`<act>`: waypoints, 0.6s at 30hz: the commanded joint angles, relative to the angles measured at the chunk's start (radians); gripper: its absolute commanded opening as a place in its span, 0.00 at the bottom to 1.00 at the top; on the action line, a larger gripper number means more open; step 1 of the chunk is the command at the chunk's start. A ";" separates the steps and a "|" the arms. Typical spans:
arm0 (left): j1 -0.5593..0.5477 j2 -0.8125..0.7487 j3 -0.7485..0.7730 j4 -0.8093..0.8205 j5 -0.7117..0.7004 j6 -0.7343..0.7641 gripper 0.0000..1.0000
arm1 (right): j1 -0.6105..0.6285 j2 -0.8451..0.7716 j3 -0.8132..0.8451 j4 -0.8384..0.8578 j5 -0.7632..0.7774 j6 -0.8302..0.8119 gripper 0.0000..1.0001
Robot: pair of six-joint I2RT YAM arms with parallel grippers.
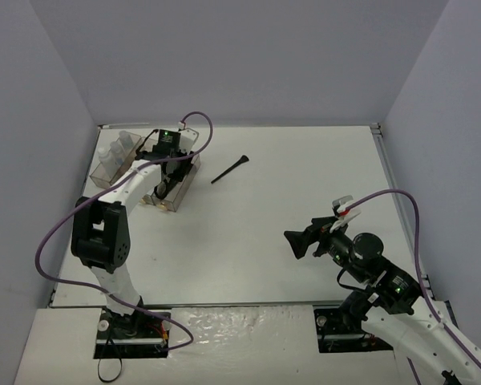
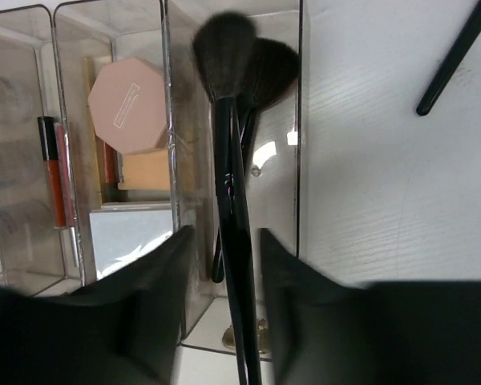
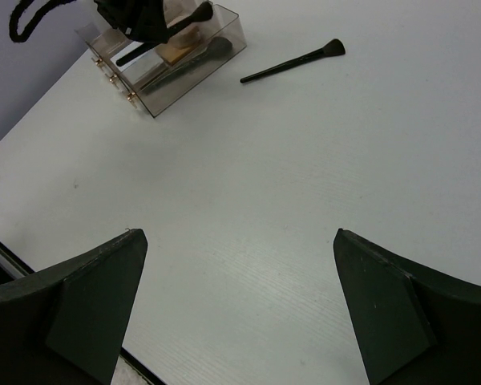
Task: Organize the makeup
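In the organizer tray, the red pencils stand in a left compartment and the pink compact lies in the next. Above its rightmost compartment the left gripper, jaws narrow and just clear of the handle, straddles a black brush over a second brush. Right of the tray a loose brush lies on the table, and well beyond hangs the right gripper, spread wide and holding nothing.

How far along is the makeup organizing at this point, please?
Mostly done: the pink compact, red pencils and one brush already sit in the organizer. In hand: the left gripper, fingers parted, straddles a second brush still above the same compartment. Left: a loose brush on the table; the right gripper hovers open, empty.
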State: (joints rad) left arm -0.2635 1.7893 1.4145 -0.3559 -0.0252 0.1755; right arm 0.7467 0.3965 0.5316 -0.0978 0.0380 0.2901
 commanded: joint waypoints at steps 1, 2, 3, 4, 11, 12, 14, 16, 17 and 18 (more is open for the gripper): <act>0.006 -0.050 0.002 0.092 -0.031 -0.005 0.52 | 0.000 0.023 0.021 0.056 0.010 0.004 1.00; 0.010 -0.053 -0.002 0.102 -0.039 -0.009 0.56 | 0.000 0.024 0.021 0.056 0.008 0.004 1.00; 0.013 -0.060 -0.003 0.109 -0.044 -0.016 0.59 | -0.001 0.024 0.022 0.055 0.008 0.003 1.00; 0.013 -0.067 -0.003 0.113 -0.049 -0.018 0.61 | 0.000 0.024 0.022 0.055 0.008 0.003 1.00; -0.015 -0.113 0.023 0.160 0.125 -0.116 0.70 | -0.001 0.041 0.023 0.056 0.014 -0.001 1.00; -0.030 -0.109 0.026 0.177 0.166 -0.127 0.70 | -0.001 0.045 0.025 0.056 0.015 -0.001 1.00; -0.067 -0.070 0.055 0.194 0.236 -0.152 0.70 | 0.000 0.060 0.030 0.055 0.015 -0.003 1.00; -0.092 -0.008 0.093 0.206 0.272 -0.162 0.70 | 0.000 0.069 0.035 0.055 0.010 -0.001 1.00; -0.104 0.025 0.107 0.215 0.281 -0.174 0.70 | 0.000 0.072 0.035 0.054 0.008 0.001 1.00; -0.117 0.057 0.114 0.230 0.284 -0.199 0.70 | -0.001 0.073 0.034 0.053 0.007 0.003 1.00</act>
State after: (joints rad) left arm -0.3164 1.7644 1.4283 -0.2393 0.1349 0.0605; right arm 0.7467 0.4385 0.5316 -0.0982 0.0379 0.2897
